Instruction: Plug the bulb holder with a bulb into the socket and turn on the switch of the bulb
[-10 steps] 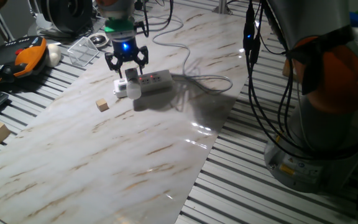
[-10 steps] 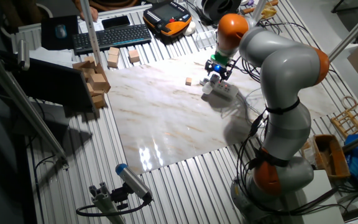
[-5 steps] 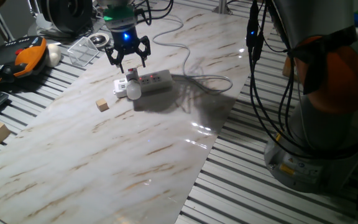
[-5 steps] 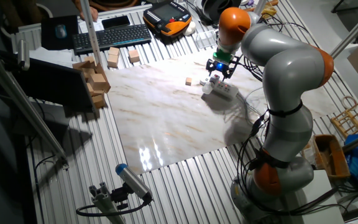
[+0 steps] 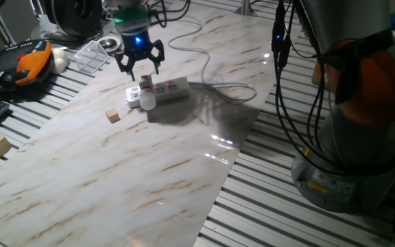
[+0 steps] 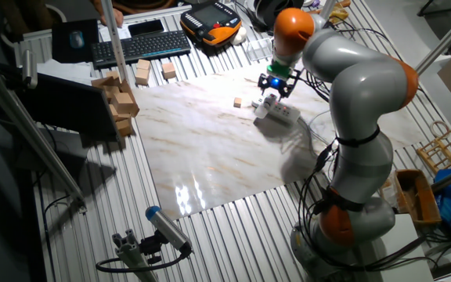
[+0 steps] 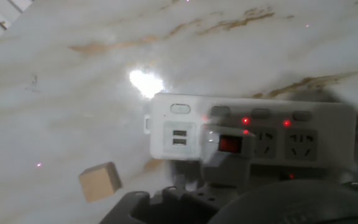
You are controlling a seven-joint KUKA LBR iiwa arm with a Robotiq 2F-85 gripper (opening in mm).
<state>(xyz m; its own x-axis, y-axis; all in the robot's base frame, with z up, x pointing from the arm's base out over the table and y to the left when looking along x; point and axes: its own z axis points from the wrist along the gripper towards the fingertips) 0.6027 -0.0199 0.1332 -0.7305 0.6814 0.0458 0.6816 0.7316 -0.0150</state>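
Holder seated in strip; switch step pending.
Black two-finger gripper (image 5: 140, 64) hovering spread, empty, above white boxy bulb holder (image 5: 145, 87) plugged into long white power strip (image 5: 171, 88); next, pressing its red switch (image 7: 230, 144).

One fixed view looks low and near across the table (image 5: 149, 178). The other sits high and far at 6 o'clock. Both share the socket (image 5: 166, 88), which the hand view sees close from above.

socket (image 7: 253, 140): white, red lights
bulb holder (image 7: 225, 155): white, red switch
counter (image 5: 184, 158): pale marble, tan veins
my tool (image 5: 140, 65): black
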